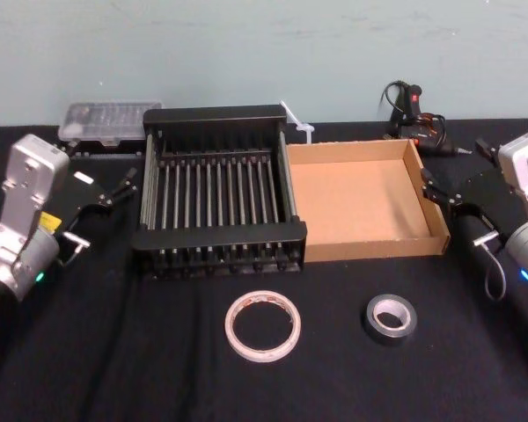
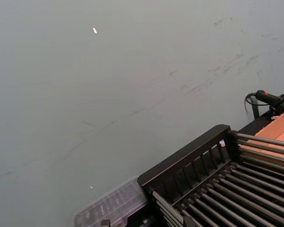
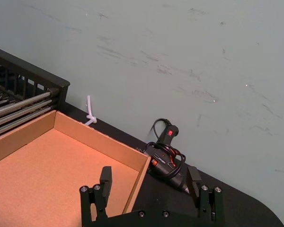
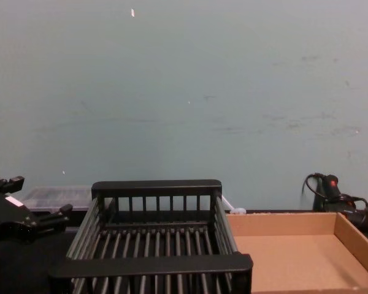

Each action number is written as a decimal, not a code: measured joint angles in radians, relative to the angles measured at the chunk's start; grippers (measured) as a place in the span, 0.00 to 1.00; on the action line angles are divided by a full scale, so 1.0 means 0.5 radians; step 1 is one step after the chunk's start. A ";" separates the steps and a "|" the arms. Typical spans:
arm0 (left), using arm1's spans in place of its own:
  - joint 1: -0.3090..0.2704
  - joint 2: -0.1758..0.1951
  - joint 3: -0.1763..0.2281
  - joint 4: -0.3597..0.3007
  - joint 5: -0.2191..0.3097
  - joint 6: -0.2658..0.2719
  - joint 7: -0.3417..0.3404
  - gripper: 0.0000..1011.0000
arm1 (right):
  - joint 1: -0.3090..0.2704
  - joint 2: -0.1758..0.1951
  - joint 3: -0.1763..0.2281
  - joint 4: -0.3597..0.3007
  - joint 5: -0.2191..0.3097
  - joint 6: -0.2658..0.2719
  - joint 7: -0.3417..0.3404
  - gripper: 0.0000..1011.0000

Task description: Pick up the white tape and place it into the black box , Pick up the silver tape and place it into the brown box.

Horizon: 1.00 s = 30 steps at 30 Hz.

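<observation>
The white tape [image 1: 262,326], a wide thin ring, lies flat on the black cloth in front of the black box [image 1: 220,236]. The silver tape [image 1: 390,317], a smaller dark roll, lies to its right, in front of the brown box [image 1: 361,202]. The two boxes stand side by side, the slatted black box [image 4: 153,264] on the left and the brown box [image 3: 47,165] on the right. My left gripper [image 1: 104,214] hovers open to the left of the black box. Off the brown box's right wall, my right gripper [image 1: 451,214] is open too, with nothing between its fingers [image 3: 105,177].
A clear plastic case [image 1: 110,121] sits beside the black box at the back left. A black glue gun with its cord [image 1: 414,110] lies at the back right, and a white zip tie [image 1: 297,123] between the boxes' far corners. A pale wall closes the back.
</observation>
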 joint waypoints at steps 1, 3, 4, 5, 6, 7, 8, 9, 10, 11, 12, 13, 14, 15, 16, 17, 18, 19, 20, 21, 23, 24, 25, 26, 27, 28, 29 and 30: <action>0.000 0.000 0.000 0.000 0.000 0.000 0.000 0.99 | 0.000 0.000 0.000 0.000 0.000 0.000 0.000 0.99; 0.000 0.000 0.000 0.000 0.000 0.000 0.000 0.99 | 0.000 0.000 0.000 0.000 0.000 0.000 0.000 0.99; 0.000 0.000 0.000 0.000 0.000 0.000 0.000 0.99 | 0.000 0.000 0.000 0.000 0.000 0.000 0.000 0.99; 0.000 0.000 0.000 0.000 0.000 0.000 0.000 0.99 | 0.000 0.000 0.000 0.000 0.000 0.000 0.000 0.99; 0.000 0.000 0.000 0.000 0.000 0.000 0.000 0.99 | 0.000 0.000 0.000 0.000 0.000 0.000 0.000 0.99; 0.000 0.000 0.000 0.000 0.000 0.000 0.000 0.99 | 0.000 0.000 0.000 0.000 0.000 0.000 0.000 0.99; 0.000 0.000 0.000 0.000 0.000 0.000 0.000 0.99 | 0.000 0.000 0.000 0.000 0.000 0.000 0.000 0.99; 0.000 0.000 0.000 0.000 0.000 0.000 0.000 0.99 | 0.000 0.000 0.000 0.000 0.000 0.000 0.000 0.99; 0.000 0.000 0.000 0.000 0.000 0.000 0.000 0.99 | 0.000 0.000 0.000 0.000 0.000 0.000 0.000 0.99; 0.000 0.000 0.000 0.000 0.000 0.000 0.000 0.99 | 0.000 0.000 0.000 0.000 0.000 0.000 0.000 0.99; 0.000 0.000 0.000 0.000 0.000 0.000 0.000 0.99 | 0.000 0.000 0.000 0.000 0.000 0.000 0.000 0.99; 0.000 0.000 0.000 0.000 0.000 0.000 0.000 0.99 | 0.000 0.000 0.000 0.000 0.000 0.000 0.000 0.99; 0.000 0.000 0.000 0.000 0.000 0.000 0.000 0.99 | 0.000 0.000 0.000 0.000 0.000 0.000 0.000 0.99; 0.000 0.000 0.000 0.000 0.000 0.000 0.000 0.99 | 0.000 0.000 0.000 0.000 0.000 0.000 0.000 0.99; 0.000 0.000 0.000 0.000 0.000 0.000 0.000 0.99 | 0.000 0.000 0.000 0.000 0.000 0.000 0.000 0.99; 0.000 0.000 0.000 0.000 0.000 0.000 0.000 0.99 | 0.000 0.000 0.000 0.000 0.000 0.000 0.000 0.99; 0.000 0.000 0.000 0.000 0.000 0.000 0.000 0.99 | 0.000 0.000 0.000 0.000 0.000 0.000 0.000 0.99; 0.000 0.000 0.000 0.000 0.000 0.000 0.000 0.99 | 0.000 0.000 0.000 0.000 0.000 0.000 0.000 0.99; 0.000 0.000 0.000 0.000 0.000 0.000 0.000 0.99 | 0.000 0.000 0.000 0.000 0.000 0.000 0.000 0.99; 0.000 0.000 0.000 0.000 0.000 0.000 0.000 0.99 | 0.000 0.000 0.000 0.000 0.000 0.000 0.000 0.99; 0.000 0.000 0.000 0.000 0.000 0.000 0.000 0.99 | 0.000 0.000 0.000 0.000 0.000 0.000 0.000 0.99; 0.000 0.000 0.000 0.000 0.000 0.000 0.000 0.99 | 0.000 0.000 0.000 0.000 0.000 0.000 0.000 0.99; 0.000 0.000 0.000 0.000 0.000 0.000 0.000 0.99 | 0.000 0.000 0.000 0.000 0.000 0.000 0.000 0.99; 0.000 0.000 0.000 0.000 0.000 0.000 0.000 0.99 | 0.000 0.000 0.000 0.000 0.000 0.000 0.000 0.99; 0.000 0.000 0.000 0.000 0.000 0.000 0.000 0.99 | 0.000 0.000 0.000 0.000 0.000 0.000 0.000 0.99; 0.000 0.000 0.000 0.000 0.000 0.000 0.000 0.99 | 0.000 0.000 0.000 0.000 0.000 0.000 0.000 0.99; 0.000 0.000 0.000 0.000 0.000 0.000 0.000 0.99 | 0.000 0.000 0.000 0.000 0.000 0.000 0.000 0.99; 0.000 0.000 0.000 0.000 0.000 0.000 0.000 0.99 | 0.000 0.000 0.000 0.000 0.000 0.000 0.000 0.99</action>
